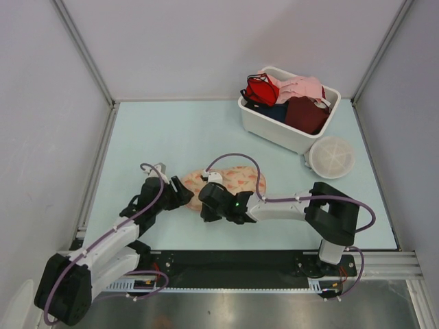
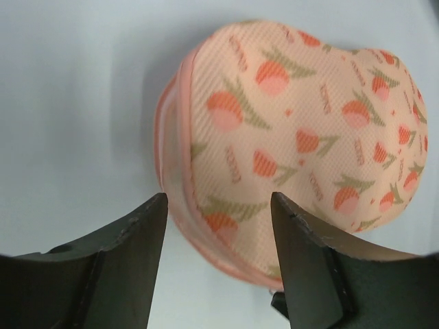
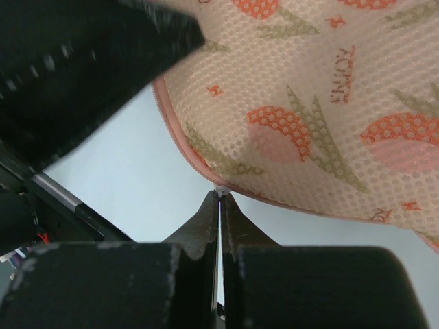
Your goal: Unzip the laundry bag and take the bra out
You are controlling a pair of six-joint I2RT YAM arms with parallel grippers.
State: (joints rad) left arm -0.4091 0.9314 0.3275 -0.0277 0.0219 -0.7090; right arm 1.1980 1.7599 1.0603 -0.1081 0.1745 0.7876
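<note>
Two arms were shown reaching over a pale table (image 1: 171, 130) toward its middle. A white bin (image 1: 274, 131) of red, pink and dark garments was set at the far right, with a round mesh disc (image 1: 332, 156) just beside it. The bag (image 1: 240, 177) was laid near the table's middle, its long axis running left to right across the top view, and no opening could be made out along its seam. No white bra was seen; it was judged to be shut inside the bag.

The left claw (image 2: 219, 202) was held at the bag's left end with its jaws spread and nothing between them, the rounded lobe lying just beyond the fingertips. The right claw (image 3: 219, 195) was placed at the bag's near edge, left of centre, its jaws pressed together on a small pale tab (image 3: 219, 190) at the pink seam, taken to be the zip pull. The right arm was thus the one in contact. The pull was judged to need drawing along the seam, following the long axis, while the left end was steadied.
</note>
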